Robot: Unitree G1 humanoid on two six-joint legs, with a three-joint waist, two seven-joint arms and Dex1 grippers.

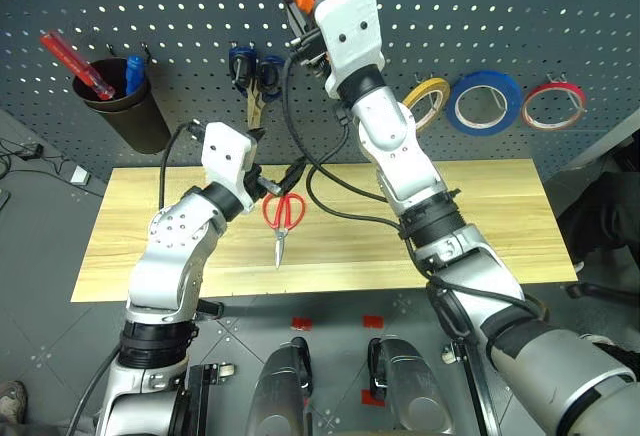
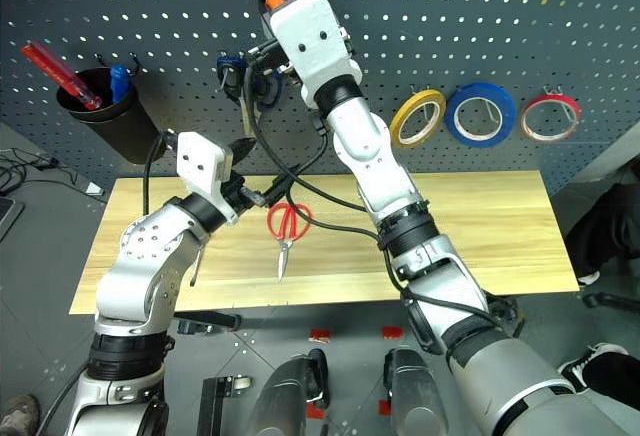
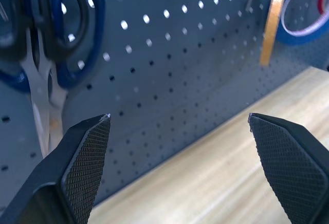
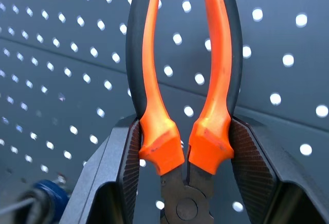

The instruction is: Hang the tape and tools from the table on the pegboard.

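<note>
Pliers [image 4: 182,100] sit clamped near their pivot in our right gripper [image 4: 185,157], handles pointing up toward the pegboard [image 1: 180,16], which we judge leaves the handle loop free to slip over a hook. The yellow tape [image 1: 428,102] already hangs on the board beside the blue roll [image 1: 484,102] and the red roll [image 1: 553,105], so that part looks done. Red-handled scissors [image 1: 283,218] lie on the table [image 1: 480,226], blades toward us, near our left gripper [image 3: 180,147], which hovers empty with its jaws spread wide, probably ready for them next. Blue-handled scissors [image 3: 46,54] hang just ahead of it.
</note>
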